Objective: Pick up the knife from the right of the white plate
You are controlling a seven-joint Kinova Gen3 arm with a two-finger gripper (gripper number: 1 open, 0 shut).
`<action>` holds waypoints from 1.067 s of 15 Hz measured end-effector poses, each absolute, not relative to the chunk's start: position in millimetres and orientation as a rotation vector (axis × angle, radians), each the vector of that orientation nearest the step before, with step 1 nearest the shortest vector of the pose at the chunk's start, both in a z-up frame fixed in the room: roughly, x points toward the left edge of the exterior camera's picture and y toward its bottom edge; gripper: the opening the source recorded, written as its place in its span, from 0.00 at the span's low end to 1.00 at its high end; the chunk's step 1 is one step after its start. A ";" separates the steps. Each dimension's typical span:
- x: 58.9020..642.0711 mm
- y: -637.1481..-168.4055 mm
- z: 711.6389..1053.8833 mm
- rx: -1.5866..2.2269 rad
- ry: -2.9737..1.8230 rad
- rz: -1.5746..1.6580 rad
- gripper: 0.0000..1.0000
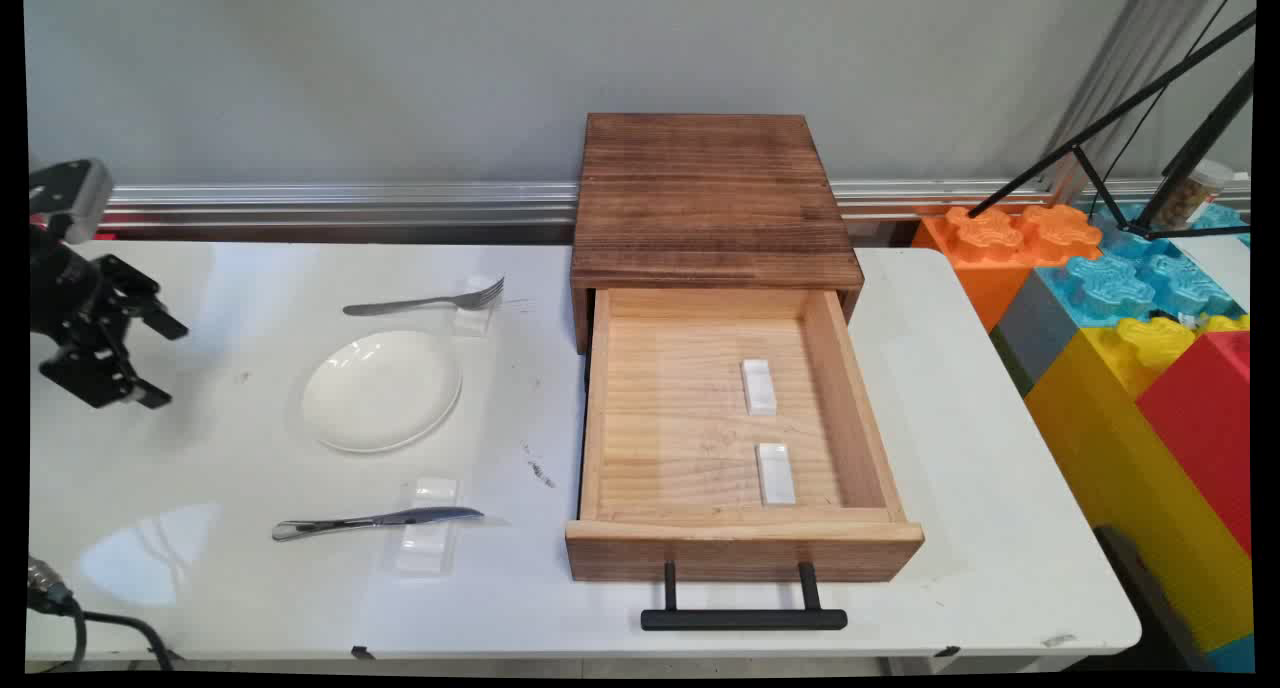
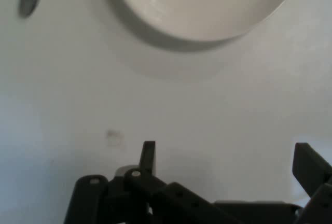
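The black two-finger gripper [image 1: 160, 363] hung with its fingers spread apart and empty above the white table [image 1: 230, 588], left of the round white plate [image 1: 381, 390], which lay between a steel fork [image 1: 425, 301] and a steel knife [image 1: 375, 521].

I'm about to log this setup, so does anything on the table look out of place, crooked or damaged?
Nothing is spilled or broken. The wooden drawer is pulled fully open, holding only two small white blocks. Dark scuff marks streak the table between the plate and the drawer. The fork and knife each rest on clear stands.
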State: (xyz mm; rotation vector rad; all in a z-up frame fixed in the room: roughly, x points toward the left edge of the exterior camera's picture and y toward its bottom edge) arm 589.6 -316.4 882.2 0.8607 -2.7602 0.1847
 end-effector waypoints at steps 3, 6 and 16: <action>560.3 -315.8 874.8 0.792 -2.743 0.103 1.00; 534.8 -314.3 865.4 0.745 -2.732 0.030 1.00; 449.5 -300.1 821.5 0.610 -2.672 -0.072 1.00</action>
